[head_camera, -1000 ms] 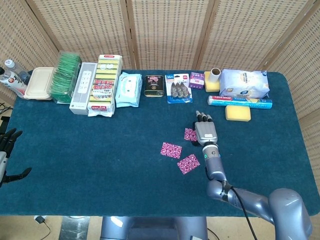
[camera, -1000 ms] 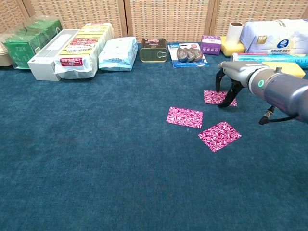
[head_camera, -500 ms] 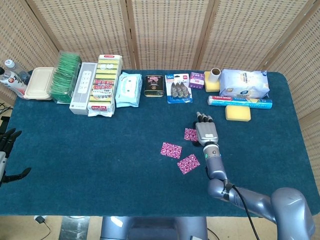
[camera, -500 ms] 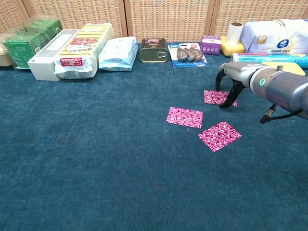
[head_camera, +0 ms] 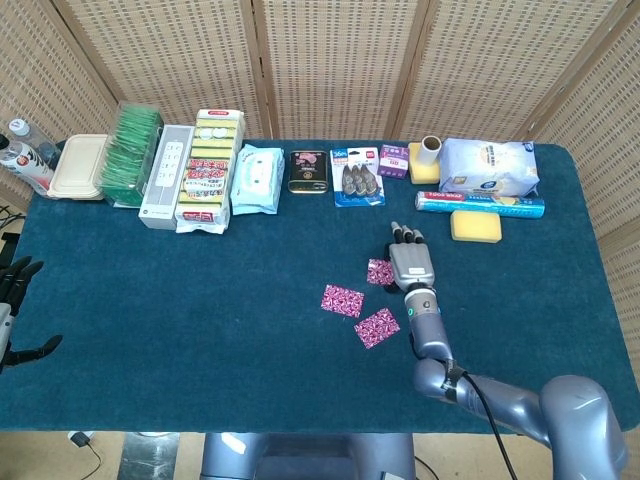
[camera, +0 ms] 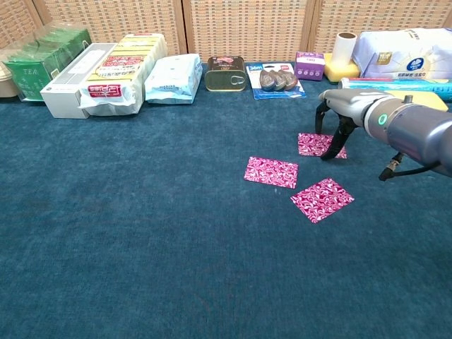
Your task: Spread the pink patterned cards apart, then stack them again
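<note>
Three pink patterned cards lie apart on the blue cloth: a far card, a middle card and a near card. My right hand arches over the far card's right edge, its fingertips pointing down onto the card and nothing lifted. My left hand hangs off the table's left edge with its fingers spread, holding nothing.
Along the far edge stand green tea boxes, a white box, sponge packs, wipes, a tin, a blister pack, a purple box, a yellow sponge and foil roll.
My right hand has shifted slightly left, and the far card has slid a little left with it. The other two cards have not moved.
</note>
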You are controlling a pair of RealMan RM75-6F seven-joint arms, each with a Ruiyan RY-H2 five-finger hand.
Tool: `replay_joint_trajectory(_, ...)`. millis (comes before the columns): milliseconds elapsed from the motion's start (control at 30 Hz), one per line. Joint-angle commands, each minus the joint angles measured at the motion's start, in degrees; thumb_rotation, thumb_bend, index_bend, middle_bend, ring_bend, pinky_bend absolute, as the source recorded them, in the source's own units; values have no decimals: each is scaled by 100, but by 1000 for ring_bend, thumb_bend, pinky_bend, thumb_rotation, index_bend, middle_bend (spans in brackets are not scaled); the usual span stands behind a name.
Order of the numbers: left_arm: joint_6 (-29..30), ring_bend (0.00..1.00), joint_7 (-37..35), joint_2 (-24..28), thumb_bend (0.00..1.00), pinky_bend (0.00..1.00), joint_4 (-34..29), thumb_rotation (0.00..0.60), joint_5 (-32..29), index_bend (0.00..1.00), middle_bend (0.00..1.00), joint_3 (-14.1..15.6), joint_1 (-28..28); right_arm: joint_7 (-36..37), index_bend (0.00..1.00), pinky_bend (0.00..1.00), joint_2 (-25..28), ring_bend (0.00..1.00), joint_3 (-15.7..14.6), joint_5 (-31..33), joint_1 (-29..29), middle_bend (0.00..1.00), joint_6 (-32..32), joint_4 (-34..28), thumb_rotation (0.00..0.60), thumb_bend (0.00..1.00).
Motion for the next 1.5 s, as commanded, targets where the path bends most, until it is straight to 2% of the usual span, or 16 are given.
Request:
replay_joint_trajectory(33,1,0,-2,1,199,69,-2,600,-1,0,0,-2,0,-6,418,46,74,0,-11,-39,-17,0,28,-161,569,239)
replay_joint_trajectory(133,-3,0,6,-3,199,69,-1,600,-5,0,0,-3,-4,-48,418,46,201,0,-42,-117,-30,0,93,-458,570,239)
replay_joint_trajectory(300,-23,0,40,-9,199,69,-14,600,-8,0,0,0,-16,-113,418,46,478,0,-45,-354,-15,0,310,-1340,569,240)
replay_joint_trajectory(500,-27,0,43,-4,198,69,-25,600,-17,0,0,2,-16,-380,418,46,546,0,-49,-249,73,0,632,-2109,567,240)
replay_joint_trajectory(900,-33,0,-204,81,199,69,21,600,48,0,0,8,4,-1257,418,46,-111,0,161,1002,529,0,1284,-1873,567,240)
replay_joint_trajectory(1033,-65,0,-248,99,199,69,33,600,75,0,0,14,-9,-1471,414,44,-290,0,381,1474,632,0,1590,-1907,568,240)
replay_joint_trajectory(1333,-51,0,-343,131,198,69,43,600,131,0,0,32,10,-1536,411,43,-602,0,559,1625,706,0,2029,-1842,569,245)
replay_joint_trajectory(1500,-61,0,-359,134,198,69,49,600,171,0,0,47,8,-1543,412,43,-699,0,610,1692,700,0,1973,-1760,569,251)
